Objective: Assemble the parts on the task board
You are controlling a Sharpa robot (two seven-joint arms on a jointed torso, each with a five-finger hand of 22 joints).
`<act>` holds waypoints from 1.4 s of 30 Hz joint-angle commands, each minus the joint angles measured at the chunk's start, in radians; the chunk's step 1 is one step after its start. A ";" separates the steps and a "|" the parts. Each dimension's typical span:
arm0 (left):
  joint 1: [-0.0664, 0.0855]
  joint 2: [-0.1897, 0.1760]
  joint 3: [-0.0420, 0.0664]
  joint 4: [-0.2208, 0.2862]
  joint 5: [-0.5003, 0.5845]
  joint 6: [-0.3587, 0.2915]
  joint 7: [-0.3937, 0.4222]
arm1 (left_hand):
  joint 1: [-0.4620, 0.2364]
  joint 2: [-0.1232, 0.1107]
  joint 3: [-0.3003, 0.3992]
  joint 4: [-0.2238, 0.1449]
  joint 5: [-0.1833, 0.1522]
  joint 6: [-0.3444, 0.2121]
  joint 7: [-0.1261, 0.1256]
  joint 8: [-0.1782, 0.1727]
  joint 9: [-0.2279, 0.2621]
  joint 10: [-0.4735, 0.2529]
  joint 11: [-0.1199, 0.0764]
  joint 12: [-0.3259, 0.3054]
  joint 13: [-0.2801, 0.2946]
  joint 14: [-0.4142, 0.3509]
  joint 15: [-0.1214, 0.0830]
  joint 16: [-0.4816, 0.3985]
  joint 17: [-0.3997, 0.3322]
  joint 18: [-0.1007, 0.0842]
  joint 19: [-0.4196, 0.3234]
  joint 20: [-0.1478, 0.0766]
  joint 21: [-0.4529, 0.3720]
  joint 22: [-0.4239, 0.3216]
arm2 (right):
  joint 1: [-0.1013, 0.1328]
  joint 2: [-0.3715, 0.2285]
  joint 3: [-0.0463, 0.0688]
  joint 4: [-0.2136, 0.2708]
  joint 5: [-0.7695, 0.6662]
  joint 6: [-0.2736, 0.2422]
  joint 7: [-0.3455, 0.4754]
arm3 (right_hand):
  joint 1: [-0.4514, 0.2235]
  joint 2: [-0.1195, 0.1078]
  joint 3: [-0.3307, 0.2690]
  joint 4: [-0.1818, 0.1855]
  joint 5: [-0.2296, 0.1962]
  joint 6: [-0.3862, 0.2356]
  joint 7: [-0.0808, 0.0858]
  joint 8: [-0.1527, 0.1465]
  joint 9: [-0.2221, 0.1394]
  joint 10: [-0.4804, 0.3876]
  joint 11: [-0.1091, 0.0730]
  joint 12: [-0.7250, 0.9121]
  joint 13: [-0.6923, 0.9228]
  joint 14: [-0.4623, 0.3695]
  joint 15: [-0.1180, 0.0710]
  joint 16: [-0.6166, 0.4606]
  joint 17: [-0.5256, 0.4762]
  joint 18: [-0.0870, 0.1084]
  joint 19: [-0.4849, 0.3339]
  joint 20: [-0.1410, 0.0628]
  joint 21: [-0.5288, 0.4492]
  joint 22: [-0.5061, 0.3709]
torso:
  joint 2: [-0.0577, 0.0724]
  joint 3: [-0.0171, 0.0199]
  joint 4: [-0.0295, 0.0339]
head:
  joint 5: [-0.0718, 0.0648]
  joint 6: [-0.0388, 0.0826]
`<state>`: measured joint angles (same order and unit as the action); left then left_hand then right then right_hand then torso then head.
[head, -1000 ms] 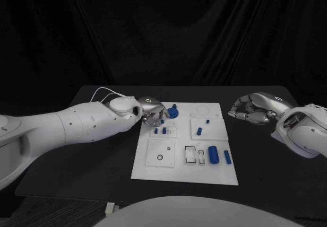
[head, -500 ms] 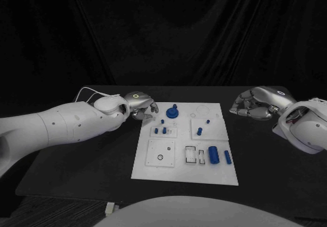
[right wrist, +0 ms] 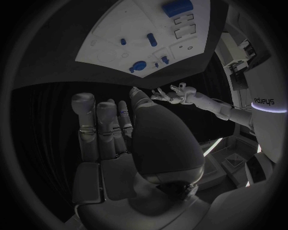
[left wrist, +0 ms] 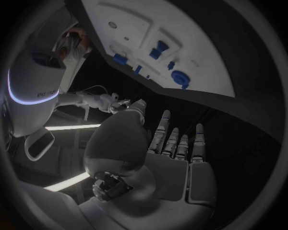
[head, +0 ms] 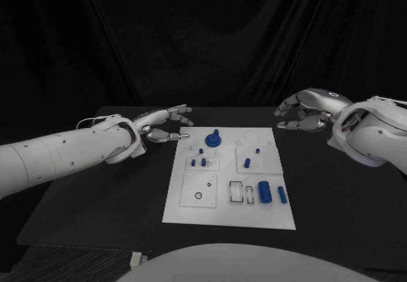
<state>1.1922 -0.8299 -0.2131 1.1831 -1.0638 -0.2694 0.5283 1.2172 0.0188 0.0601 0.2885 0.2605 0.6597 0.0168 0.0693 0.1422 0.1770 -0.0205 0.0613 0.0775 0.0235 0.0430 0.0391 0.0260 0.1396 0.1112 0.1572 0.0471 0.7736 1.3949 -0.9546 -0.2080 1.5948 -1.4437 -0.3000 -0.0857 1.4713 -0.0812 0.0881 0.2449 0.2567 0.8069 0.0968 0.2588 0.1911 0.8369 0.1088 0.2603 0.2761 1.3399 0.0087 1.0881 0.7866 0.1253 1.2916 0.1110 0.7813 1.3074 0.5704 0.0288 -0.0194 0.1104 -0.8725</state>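
Black table (head: 102, 194) margins around task board (head: 222, 208), both hands off its edges

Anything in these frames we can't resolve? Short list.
- Seating of the small blue parts on the task board: too small in the head view.
- Large blue cylinder: cut off by the right wrist view's rim.
- Left hand and right hand palms: turned away in the head view.
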 commanded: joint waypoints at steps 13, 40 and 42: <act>-0.003 0.003 0.001 0.069 0.758 0.315 0.262 | 0.061 0.167 -0.260 0.002 0.082 -0.433 -0.044 -0.041 -0.114 -0.171 -0.021 -0.059 -0.075 -0.023 -0.022 -0.039 -0.026 0.043 -0.069 -0.011 -0.013 -0.432 | -0.024 0.061 0.001 -0.058 -0.324 0.145 0.029 | 0.048 -0.014 0.041 -0.064 -0.045 0.002 -0.054 -0.089 -0.063 -0.114 -0.020 -0.005 -0.101 -0.126 -0.012 -0.073 -0.112 0.038 -0.098 -0.009 -0.189 -0.016 | 0.008 -0.0123 0.0113 | -0.039 0.000; -0.019 -0.053 0.000 0.138 0.791 0.331 0.305 | 0.141 0.153 -0.323 -0.014 -0.026 -0.490 -0.126 -0.047 -0.119 -0.175 0.004 -0.061 -0.077 -0.023 0.005 -0.039 -0.026 0.037 -0.111 0.093 -0.044 -0.751 | -0.114 0.178 0.001 -0.203 -0.344 0.148 0.115 | 0.001 -0.053 0.146 -0.091 0.096 0.059 -0.021 -0.099 -0.031 0.036 -0.029 0.110 -0.122 -0.038 -0.028 0.049 0.013 0.012 0.005 -0.024 -0.029 0.081 | 0.027 -0.0460 0.0482 | -0.094 0.000; -0.019 -0.053 0.000 0.140 0.791 0.334 0.303 | 0.161 0.151 -0.317 -0.027 -0.022 -0.489 -0.123 -0.047 -0.119 -0.175 0.007 -0.061 -0.077 -0.023 0.012 -0.039 -0.026 0.038 -0.111 0.098 -0.044 -0.749 | -0.118 0.184 0.001 -0.210 -0.344 0.144 0.120 | -0.007 -0.056 0.150 -0.091 0.071 0.056 -0.020 -0.100 -0.028 0.039 -0.029 0.111 -0.122 -0.037 -0.029 0.051 0.015 0.012 0.007 -0.024 -0.027 0.082 | 0.026 -0.0474 0.0481 | -0.093 0.000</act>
<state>1.1737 -0.8836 -0.2142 1.3187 -0.2867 0.0462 0.6746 1.3740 0.1696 -0.2587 0.2655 0.2353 0.1719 -0.1137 0.0249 0.0232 0.0031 -0.0143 0.0035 0.0019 0.0003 0.0508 0.0036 0.0015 0.1704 0.0028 0.2486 0.0056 0.0229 1.2806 -0.7719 -0.2081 1.3893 -1.7748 -0.1529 0.0149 1.4687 -0.1347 0.2320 0.1546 0.3349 0.8627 0.0776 0.1626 0.1625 0.8681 0.0780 0.3727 0.1546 1.3009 -0.0161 1.1356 0.8009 0.1566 1.2917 0.0893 0.7483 1.3079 0.5978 -0.0179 0.0290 0.0162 -0.8725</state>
